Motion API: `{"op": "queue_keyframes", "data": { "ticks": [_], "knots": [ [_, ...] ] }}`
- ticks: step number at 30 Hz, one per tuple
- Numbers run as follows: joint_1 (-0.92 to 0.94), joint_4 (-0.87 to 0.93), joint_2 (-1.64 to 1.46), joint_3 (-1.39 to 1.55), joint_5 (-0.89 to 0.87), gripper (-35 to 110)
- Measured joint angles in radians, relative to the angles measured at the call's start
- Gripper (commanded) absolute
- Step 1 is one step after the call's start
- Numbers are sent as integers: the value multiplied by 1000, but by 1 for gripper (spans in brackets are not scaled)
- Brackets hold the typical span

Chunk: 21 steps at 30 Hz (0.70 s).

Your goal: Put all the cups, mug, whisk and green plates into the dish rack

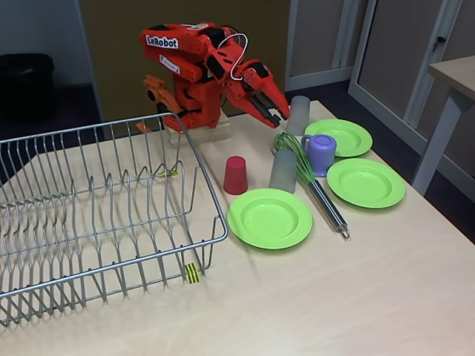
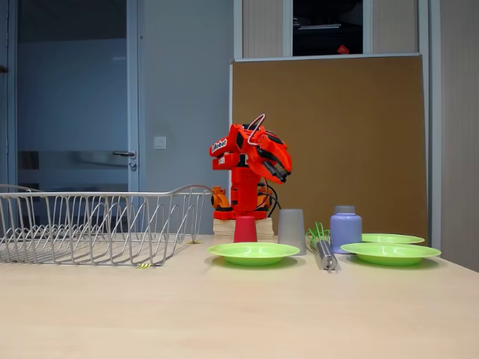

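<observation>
**Folded arm above the tabletop, nothing held**

The red arm (image 1: 208, 63) is seen folded over its base, the gripper (image 1: 278, 111) angled down beside a grey cup (image 1: 298, 115), raised off the tabletop (image 1: 334, 297). Its jaws are slightly apart, empty. "LeRobot" is read on a white label (image 1: 162, 42). The red cup (image 1: 235, 175), second grey cup (image 1: 283, 170), whisk (image 1: 312, 182), mug (image 1: 320, 152) and three green plates (image 1: 269, 217) are laid beside the dish rack (image 1: 89, 215).

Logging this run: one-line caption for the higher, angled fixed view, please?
Red arm's tool raised above the table, dish rack unloaded, cups, mug, whisk and green plates waiting.
</observation>
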<state>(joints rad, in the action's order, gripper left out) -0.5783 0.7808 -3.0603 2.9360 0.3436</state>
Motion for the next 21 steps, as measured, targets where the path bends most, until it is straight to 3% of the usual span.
{"op": "queue_keyframes", "data": {
  "ticks": [9,21],
  "knots": [
    [-193,95,433,-341,-540,2],
    [-657,423,911,-775,-1641,18]
  ]
}}
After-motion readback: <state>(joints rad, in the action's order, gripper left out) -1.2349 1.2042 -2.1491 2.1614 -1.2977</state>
